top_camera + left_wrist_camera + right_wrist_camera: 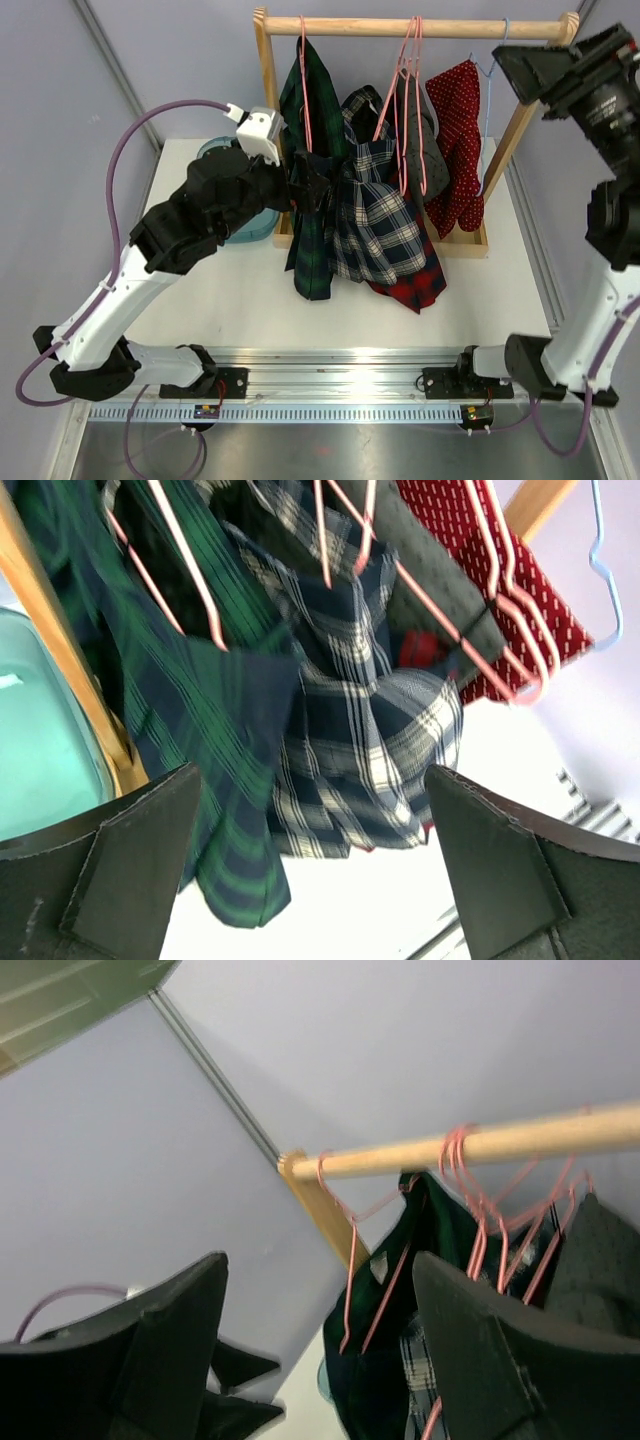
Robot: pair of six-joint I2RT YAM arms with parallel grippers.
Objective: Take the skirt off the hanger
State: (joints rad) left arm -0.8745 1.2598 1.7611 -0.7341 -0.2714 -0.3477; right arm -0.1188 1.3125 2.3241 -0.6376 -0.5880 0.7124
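Note:
A green plaid skirt [305, 200] hangs on a pink hanger [303, 90] at the left end of the wooden rack [400, 27]. My left gripper [300, 185] is open right next to it at mid height. In the left wrist view the skirt [200, 710] hangs just ahead of the open gripper [315, 865], blurred, and is not gripped. My right gripper [510, 65] is open and empty, raised beside the right end of the rod. In the right wrist view [320, 1340] it looks along the rod [480, 1145] towards the green skirt [385, 1360].
A navy and white plaid skirt [375, 215], a red plaid one [415, 285], a grey garment [415, 130] and a red dotted garment [455, 140] hang on more hangers. A teal bowl [213, 148] sits left of the rack post [268, 90]. A blue hanger [490, 70] at the right holds the red dotted garment.

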